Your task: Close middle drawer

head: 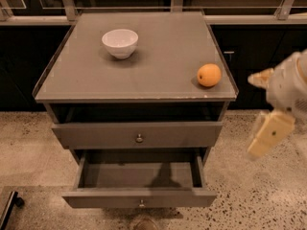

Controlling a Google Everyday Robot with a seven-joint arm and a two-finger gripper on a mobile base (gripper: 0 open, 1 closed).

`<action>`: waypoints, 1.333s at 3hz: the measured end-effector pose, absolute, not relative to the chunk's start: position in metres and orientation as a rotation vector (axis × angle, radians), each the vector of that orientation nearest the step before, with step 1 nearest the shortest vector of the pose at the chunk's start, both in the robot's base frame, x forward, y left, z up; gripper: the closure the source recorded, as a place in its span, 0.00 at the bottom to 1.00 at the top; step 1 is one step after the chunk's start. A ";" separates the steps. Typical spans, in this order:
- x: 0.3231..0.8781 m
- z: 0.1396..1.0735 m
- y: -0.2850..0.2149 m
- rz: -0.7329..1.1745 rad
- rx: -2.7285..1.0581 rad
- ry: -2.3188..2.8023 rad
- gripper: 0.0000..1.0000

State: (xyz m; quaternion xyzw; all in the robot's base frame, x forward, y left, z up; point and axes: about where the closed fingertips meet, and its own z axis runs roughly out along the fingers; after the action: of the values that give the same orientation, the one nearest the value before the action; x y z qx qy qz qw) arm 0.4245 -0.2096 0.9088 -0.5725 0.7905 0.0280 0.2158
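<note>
end effector: we see it at the right edge, beside the bench and apart from it. It touches nothing. The picture edge cuts part of it off. Its fingers are apart.
middle drawer: it is pulled far out, low down on the bench. Its flat front is near the bottom of the picture.
tray: this is the inside of the middle drawer. It is grey and deep, with a dark shadow near the middle.
small knob: it sits in the middle of the middle drawer's front.
top drawer: it is right above the middle drawer and out only a little. Its front hides the back of the tray.
big knob: it is on the top drawer's front.
dark gap: it lies between the bench top and the top drawer. It is too dark for us to see inside.
bowl: white and upright, at the back left of the bench top.
orange: on the right side of the bench top near the front edge, well apart from the bowl.
round brown thing: under the middle drawer, cut off at the bottom. We cannot tell what it is.
dark bar: in the bottom left corner, cut off.
</note>
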 end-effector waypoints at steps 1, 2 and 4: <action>0.412 0.823 -0.197 0.258 -1.476 2.220 0.00; 0.396 0.725 -0.189 0.389 -1.392 2.287 0.00; 0.361 0.597 -0.188 0.536 -1.253 2.414 0.00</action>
State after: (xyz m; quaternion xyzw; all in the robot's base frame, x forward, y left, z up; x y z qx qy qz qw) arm 0.3608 -0.1882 0.5968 -0.4444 0.8560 0.1899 0.1834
